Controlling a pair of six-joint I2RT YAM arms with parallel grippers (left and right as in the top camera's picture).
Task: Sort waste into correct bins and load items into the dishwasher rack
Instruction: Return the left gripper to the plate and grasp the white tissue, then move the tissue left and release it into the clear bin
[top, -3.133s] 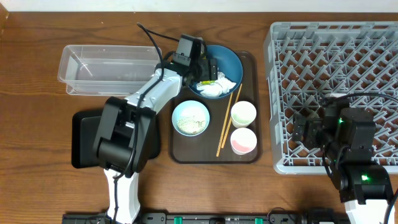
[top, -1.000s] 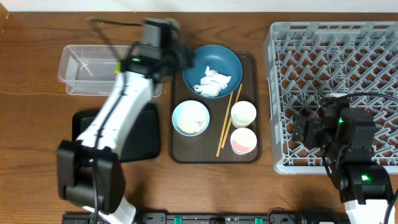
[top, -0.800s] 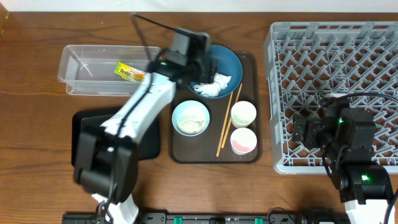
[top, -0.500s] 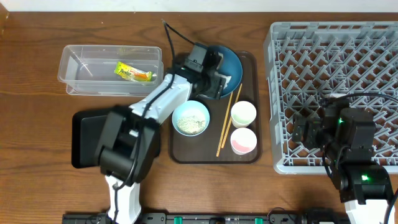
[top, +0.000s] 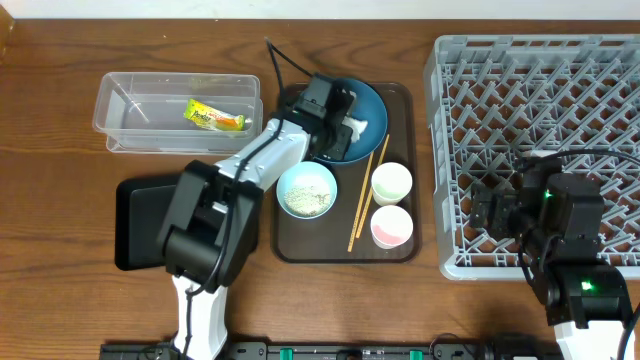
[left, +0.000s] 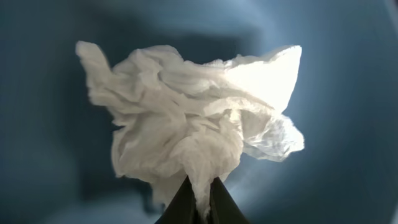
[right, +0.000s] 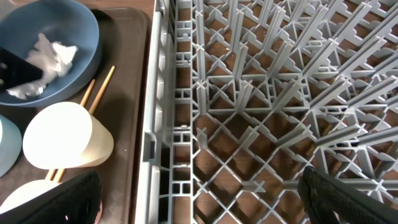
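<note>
My left gripper (left: 200, 208) is shut on a fold of the crumpled white tissue (left: 186, 124), which lies in the dark-blue plate (top: 368, 98). From overhead the left gripper (top: 337, 128) sits low over the plate's left half. The yellow-green wrapper (top: 213, 117) lies in the clear tub (top: 130, 110). My right gripper (right: 202, 205) hangs open over the left edge of the grey rack (right: 249, 93), holding nothing. The light-blue bowl (top: 307, 190) holds rice scraps. Two white cups (top: 391, 183) and the chopsticks (top: 366, 195) rest on the brown tray.
The brown serving tray (top: 400, 250) carries the plate, bowl, cups and chopsticks. The flat black tray (top: 135, 225) lies at the left, partly under the left arm. The rack (top: 540, 100) fills the right side.
The left arm left the wrapper in the clear tub, swung right to the plate, and shut its jaws on the tissue. The right arm has not moved.
</note>
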